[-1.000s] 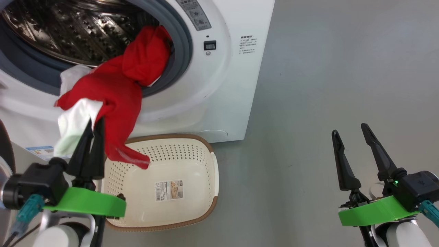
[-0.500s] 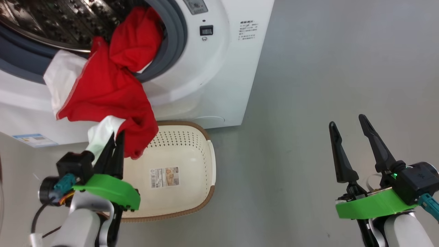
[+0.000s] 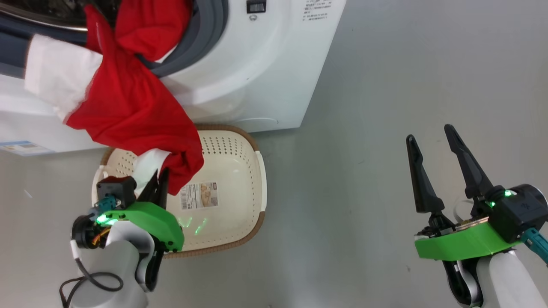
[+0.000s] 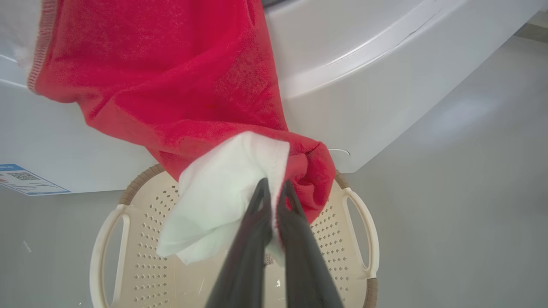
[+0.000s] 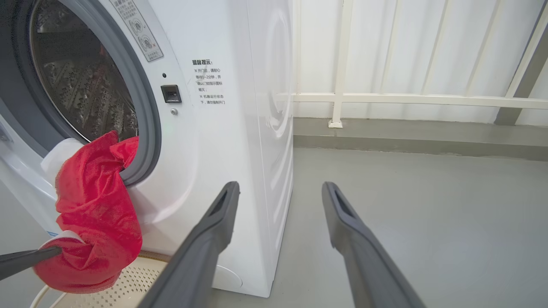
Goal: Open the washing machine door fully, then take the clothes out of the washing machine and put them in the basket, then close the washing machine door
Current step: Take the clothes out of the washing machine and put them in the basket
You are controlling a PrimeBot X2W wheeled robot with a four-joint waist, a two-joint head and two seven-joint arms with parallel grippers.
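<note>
The clothes are clamped by the left gripper above the basket. In the right wrist view, the drum is seen beyond the wide-spread right gripper.

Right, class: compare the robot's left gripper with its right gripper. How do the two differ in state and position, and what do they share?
The left gripper is shut, pinching the clothes; the right gripper is open and holds nothing. The left gripper is above the basket; the right gripper is above the floor, well apart from the basket. Both have two long dark fingers.
</note>
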